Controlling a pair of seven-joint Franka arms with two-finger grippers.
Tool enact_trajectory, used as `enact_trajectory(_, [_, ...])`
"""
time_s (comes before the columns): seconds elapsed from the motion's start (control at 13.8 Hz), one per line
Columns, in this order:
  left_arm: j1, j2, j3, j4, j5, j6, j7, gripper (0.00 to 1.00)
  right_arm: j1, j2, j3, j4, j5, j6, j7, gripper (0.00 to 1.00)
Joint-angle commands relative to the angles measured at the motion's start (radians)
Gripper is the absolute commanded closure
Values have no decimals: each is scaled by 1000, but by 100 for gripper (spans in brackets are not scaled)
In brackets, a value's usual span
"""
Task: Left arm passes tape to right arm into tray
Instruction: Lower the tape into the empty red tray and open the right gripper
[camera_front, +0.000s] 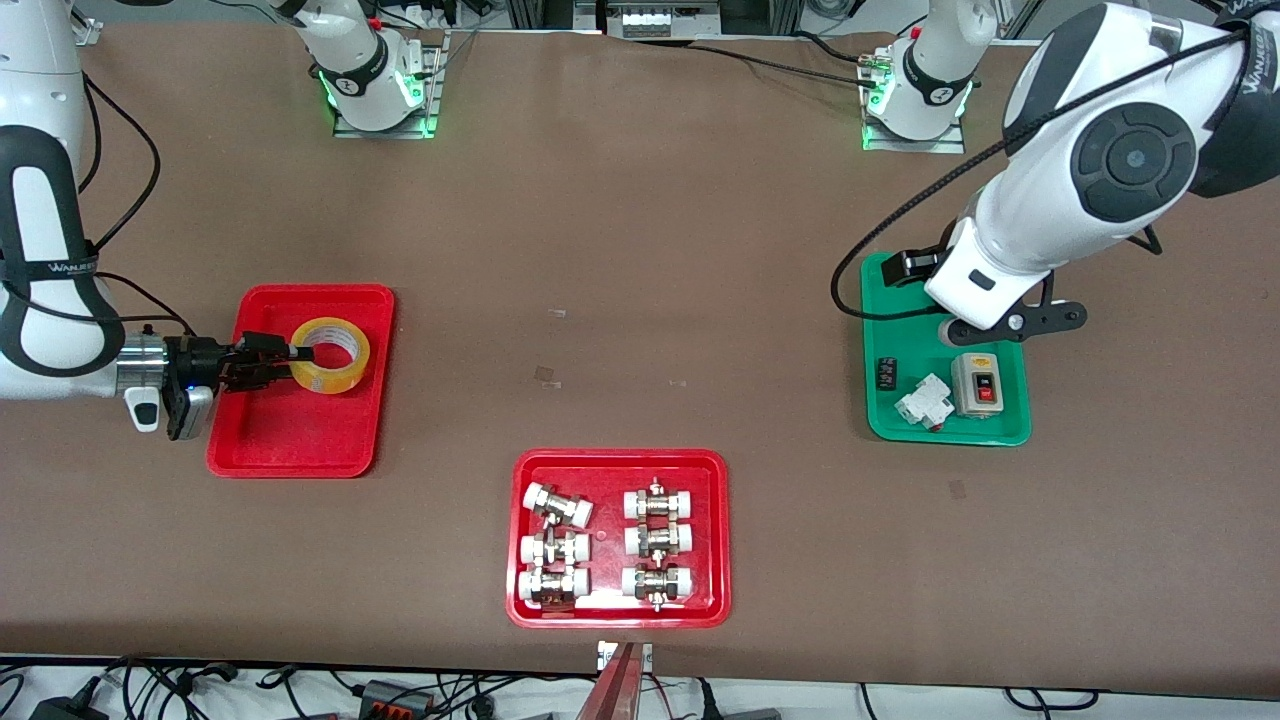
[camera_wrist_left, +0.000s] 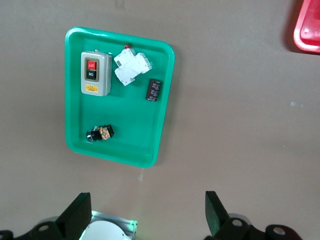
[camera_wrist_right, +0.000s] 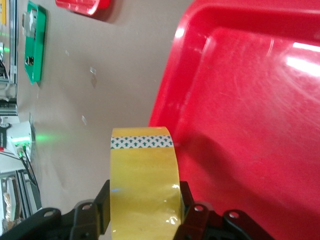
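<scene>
green tray (camera_front: 1012, 432) with switch box (camera_front: 976, 384); red tray (camera_front: 716, 540) of fittings (camera_front: 657, 543)

The left arm's wrist covers the green tray (camera_front: 890, 425) at its farther end, hiding the small black part (camera_wrist_left: 100, 133) seen from the left wrist. The left gripper (camera_wrist_left: 145, 215) is cut off by that view's edge. The tape (camera_wrist_right: 144, 185) runs off the right wrist view, hiding its core.

Two red trays (camera_front: 300, 440), one green tray (camera_front: 890, 425), one tape roll (camera_front: 331, 355), six fittings (camera_front: 657, 504)
</scene>
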Motion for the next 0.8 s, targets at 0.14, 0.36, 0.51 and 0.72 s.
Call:
enact_trajectory(0.14, [41, -272, -1, -400, 24, 203, 29, 0, 1, 21, 22, 8, -75, 70, -54, 0])
enact_trajectory(0.36, [126, -278, 6, -384, 24, 218, 144, 0, 38, 4, 22, 9, -174, 127, -61, 0])
enact_trajectory(0.51, [229, -295, 0, -426, 11, 295, 288, 0, 72, -31, 22, 9, -262, 181, -59, 0])
enact_trajectory(0.72, [242, -266, 0, -358, 24, 248, 313, 0, 112, -94, 17, 8, -362, 218, -21, 0])
